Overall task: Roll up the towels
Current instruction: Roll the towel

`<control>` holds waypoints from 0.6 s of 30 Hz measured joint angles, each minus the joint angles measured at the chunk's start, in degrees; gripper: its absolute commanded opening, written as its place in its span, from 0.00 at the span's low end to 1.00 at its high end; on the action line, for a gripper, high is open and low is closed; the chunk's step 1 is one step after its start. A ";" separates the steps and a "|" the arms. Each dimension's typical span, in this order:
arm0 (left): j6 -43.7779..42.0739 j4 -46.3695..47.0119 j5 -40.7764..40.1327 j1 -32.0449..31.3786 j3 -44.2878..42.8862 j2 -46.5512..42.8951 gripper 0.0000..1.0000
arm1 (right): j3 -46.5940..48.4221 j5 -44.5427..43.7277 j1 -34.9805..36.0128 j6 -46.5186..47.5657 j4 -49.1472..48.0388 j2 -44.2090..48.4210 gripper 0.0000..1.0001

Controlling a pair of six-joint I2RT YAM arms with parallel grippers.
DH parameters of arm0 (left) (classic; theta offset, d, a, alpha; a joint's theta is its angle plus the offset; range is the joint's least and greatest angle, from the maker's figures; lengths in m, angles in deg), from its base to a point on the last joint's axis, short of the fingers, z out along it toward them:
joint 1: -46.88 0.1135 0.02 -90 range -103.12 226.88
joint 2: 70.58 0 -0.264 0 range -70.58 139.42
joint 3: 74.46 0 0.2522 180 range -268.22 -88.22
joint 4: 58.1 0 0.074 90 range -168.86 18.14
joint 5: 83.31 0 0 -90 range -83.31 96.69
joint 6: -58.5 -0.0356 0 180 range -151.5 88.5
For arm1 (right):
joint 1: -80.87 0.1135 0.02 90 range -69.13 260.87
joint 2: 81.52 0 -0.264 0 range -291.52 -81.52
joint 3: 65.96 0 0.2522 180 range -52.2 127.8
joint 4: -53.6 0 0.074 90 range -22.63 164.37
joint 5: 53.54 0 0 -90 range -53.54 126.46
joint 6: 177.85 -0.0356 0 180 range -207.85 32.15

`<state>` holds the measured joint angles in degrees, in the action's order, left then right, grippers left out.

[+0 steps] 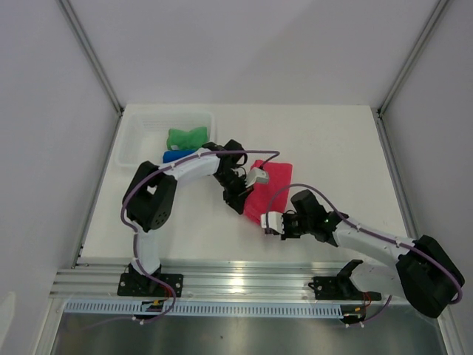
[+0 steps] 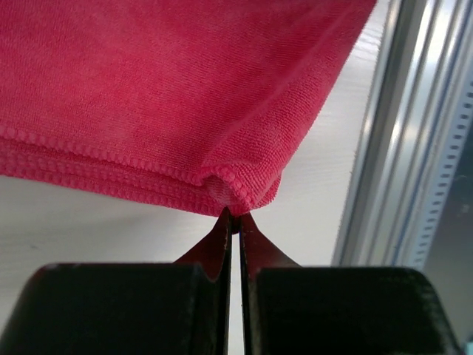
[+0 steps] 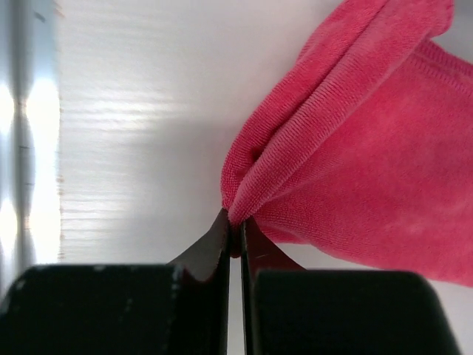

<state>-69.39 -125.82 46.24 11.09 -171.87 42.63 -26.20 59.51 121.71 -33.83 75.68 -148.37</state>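
The pink towel lies folded on the white table, right of centre. My left gripper is at the towel's near left edge. In the left wrist view the left gripper is shut on a hemmed corner of the pink towel. My right gripper is at the towel's near corner. In the right wrist view the right gripper is shut on a bunched fold of the pink towel. The green towel sits crumpled in the basket. The blue towel lies beside it, partly hidden by my left arm.
The white plastic basket stands at the table's far left corner. An aluminium rail runs along the near table edge by the arm bases. Grey walls close in the table on both sides and at the back.
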 measured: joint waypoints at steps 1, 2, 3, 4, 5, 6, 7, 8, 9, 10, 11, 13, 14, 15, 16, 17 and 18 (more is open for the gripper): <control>0.22 -0.70 0.48 0.26 0.46 -0.15 0.01 | 1.77 2.10 -0.02 -0.61 3.06 0.22 0.01; 0.42 -1.75 1.16 0.50 0.94 -0.31 0.01 | 3.13 3.91 -0.07 -1.44 5.18 0.37 0.00; 0.46 -2.78 1.84 0.66 1.46 -0.46 0.01 | 4.52 5.81 -0.11 -2.05 7.37 0.59 0.01; 0.50 -3.87 2.75 0.74 1.88 -0.63 0.01 | 5.38 7.10 -0.17 -2.78 8.90 0.70 0.01; 0.55 -4.94 3.50 0.85 2.19 -0.72 0.01 | 6.34 8.94 -0.63 -3.52 10.86 0.76 0.01; 0.61 -5.70 4.17 0.85 2.34 -0.76 0.01 | 6.84 10.58 -1.07 -4.39 12.24 0.74 0.01; 0.76 -6.49 4.76 0.96 2.36 -0.76 0.01 | 7.13 11.63 -1.62 -4.87 13.27 0.68 0.01; 1.11 -6.86 5.46 1.01 2.40 -0.76 0.01 | 7.30 12.74 -2.56 -5.66 14.21 0.39 0.01; 1.55 -6.91 6.01 1.03 2.40 -0.76 0.01 | 7.52 13.53 -3.67 -6.27 14.86 -0.15 0.01; 2.05 -6.84 6.34 1.07 2.40 -0.76 0.01 | 7.87 14.27 -4.92 -7.08 15.26 -0.96 0.01; 2.64 -6.86 6.58 1.20 2.32 -0.74 0.01 | 8.44 14.95 -6.23 -7.91 15.58 -1.88 0.01; 3.67 -6.84 6.91 1.60 1.73 -0.59 0.01 | 9.70 15.80 -8.85 -9.18 15.74 -3.65 0.01; 4.22 -6.78 7.15 1.88 1.22 -0.46 0.01 | 10.45 16.22 -10.14 -9.81 15.58 -4.57 0.02; 4.92 -6.67 7.23 2.27 0.52 -0.20 0.01 | 10.93 16.52 -11.34 -10.62 15.15 -5.35 0.02; 5.51 -6.32 7.28 2.73 -0.13 0.13 0.02 | 11.32 16.94 -12.55 -11.30 14.56 -6.08 0.03; 6.05 -6.08 7.37 3.17 -0.61 0.50 0.03 | 11.65 17.16 -13.49 -12.04 13.97 -6.86 0.04; 6.47 -5.86 7.41 3.56 -1.07 0.94 0.06 | 12.02 17.35 -14.25 -12.59 13.49 -7.76 0.04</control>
<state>-62.92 -131.67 53.65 14.65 -172.95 43.57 -14.18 76.87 107.46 -46.42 89.17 -156.12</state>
